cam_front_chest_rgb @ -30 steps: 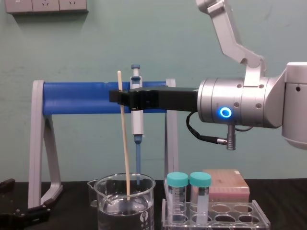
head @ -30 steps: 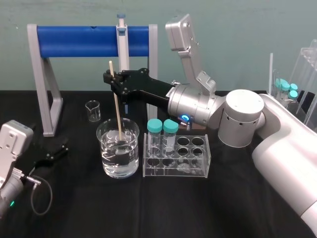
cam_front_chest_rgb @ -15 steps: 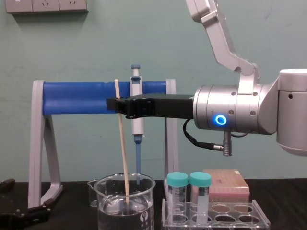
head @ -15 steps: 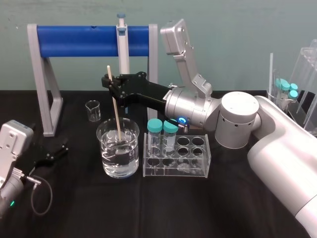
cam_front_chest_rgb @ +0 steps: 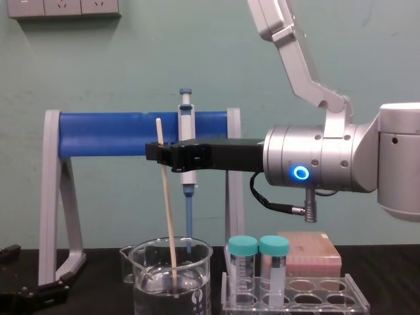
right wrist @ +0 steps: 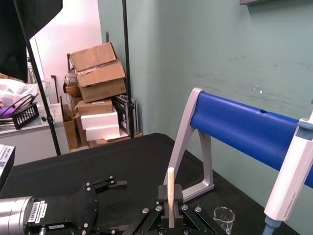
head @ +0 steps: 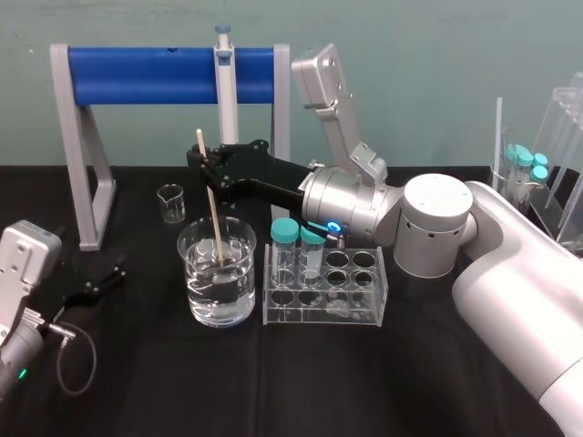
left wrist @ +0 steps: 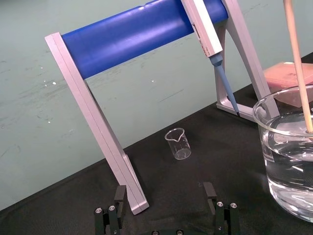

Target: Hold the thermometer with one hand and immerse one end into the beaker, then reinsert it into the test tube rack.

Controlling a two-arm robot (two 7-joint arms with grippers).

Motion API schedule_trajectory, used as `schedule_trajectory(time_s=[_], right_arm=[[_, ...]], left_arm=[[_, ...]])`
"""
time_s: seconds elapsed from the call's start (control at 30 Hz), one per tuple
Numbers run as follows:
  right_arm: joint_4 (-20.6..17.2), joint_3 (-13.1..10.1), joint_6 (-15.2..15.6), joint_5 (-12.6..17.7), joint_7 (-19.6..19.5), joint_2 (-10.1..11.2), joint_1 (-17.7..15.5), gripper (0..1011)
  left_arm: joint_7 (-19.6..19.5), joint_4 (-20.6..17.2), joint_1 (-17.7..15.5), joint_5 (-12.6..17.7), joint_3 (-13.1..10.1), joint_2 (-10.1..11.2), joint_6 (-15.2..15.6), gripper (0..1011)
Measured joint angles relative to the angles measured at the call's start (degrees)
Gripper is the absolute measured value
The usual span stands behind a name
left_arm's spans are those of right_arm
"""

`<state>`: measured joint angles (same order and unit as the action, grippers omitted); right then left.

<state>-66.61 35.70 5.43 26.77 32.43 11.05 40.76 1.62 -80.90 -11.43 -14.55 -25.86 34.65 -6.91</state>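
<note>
At tabletop centre, thermometer: one; cream-white rod, slightly tilted, lower end inside the beaker below the water surface; how deep it sits cannot be told.
Right gripper: above the beaker, reaching in from the robot's right; fingers pinch the thermometer near its upper end, and a short length of rod stands above them.
Wrist light: one blue ring glowing on the silver wrist.
Left gripper: low over the tabletop at the robot's left, well apart from the glassware; fingers spread, holding nothing.
Beaker: one large, clear, partly filled with clear liquid, just beside the rack.
Small beaker: one, behind the large one, under the stand.
Test tube rack: one, clear plastic, rows of round holes.
Capped tubes: two, teal caps, upright side by side in the rack's back row at the end nearest the beaker.
Pipette: one, grey and blue, hanging tip down from the stand.
Stand: one, blue crossbar on grey legs.
Pink box: one, behind the rack.
Writing: white printed mark on the beaker wall, not legible.
</note>
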Motion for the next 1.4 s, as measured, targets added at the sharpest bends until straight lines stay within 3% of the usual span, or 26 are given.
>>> schedule_trajectory(time_s=[1.4], right_arm=[[1.14, -0.22, 0.07, -0.27, 0.58, -0.51, -0.50, 53]], left_arm=[[0.00, 0.00, 0.00, 0.00, 0.00, 0.00, 0.00, 1004]])
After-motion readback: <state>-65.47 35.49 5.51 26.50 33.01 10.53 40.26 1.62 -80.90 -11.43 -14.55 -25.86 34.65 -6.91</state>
